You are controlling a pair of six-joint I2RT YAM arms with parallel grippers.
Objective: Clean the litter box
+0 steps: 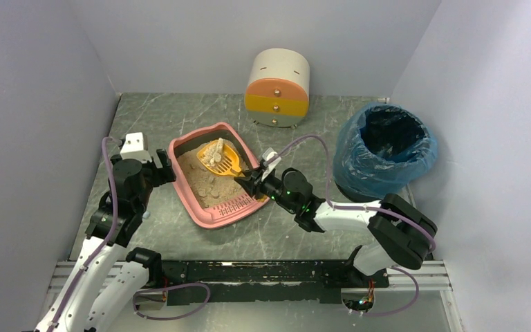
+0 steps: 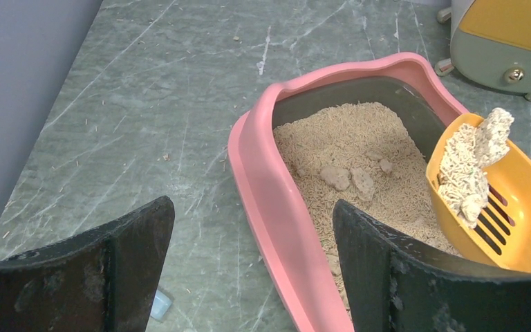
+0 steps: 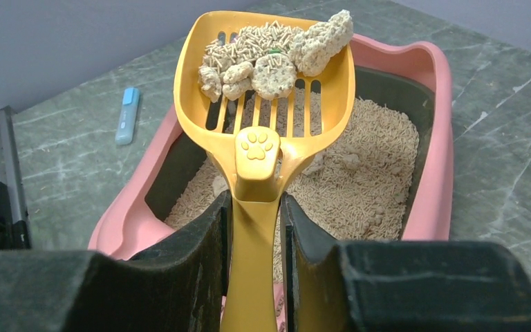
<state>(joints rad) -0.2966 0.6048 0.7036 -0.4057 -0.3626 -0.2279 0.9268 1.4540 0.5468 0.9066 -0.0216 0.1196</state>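
The litter box (image 1: pixel 229 211) is sitting mid-table (image 1: pixel 318 124), turned at an angle, with beige litter lying in it and a few loose clumps showing on the surface in the left wrist view.

The right gripper (image 1: pixel 249 183) is reaching in from the box's 3 o'clock side. Its jaws are clamping the handle of the scoop (image 1: pixel 225 160); in the right wrist view both fingers (image 3: pixel 200 249) are pressing against the handle just below the paw-print boss. The scoop is pointing toward 10 o'clock and hanging above the litter, clear of it. It is carrying a pile of clumps (image 3: pixel 276 62) and some loose pellets over its slots.

The left gripper (image 1: pixel 164 168) is waiting at the box's 9 o'clock edge. Its jaws are standing wide apart and gripping nothing. In its own view the pink rim (image 2: pixel 266 180) is running up between the two fingers; whether either finger is touching the rim, I cannot tell.

A drawer unit (image 1: pixel 277 88) is standing at the box's 1 o'clock, against the back wall. A bin (image 1: pixel 385 150) with a blue liner is standing at 3 o'clock, well apart. A small blue stick (image 3: pixel 127 115) is lying on the table beside the box, by the left arm.
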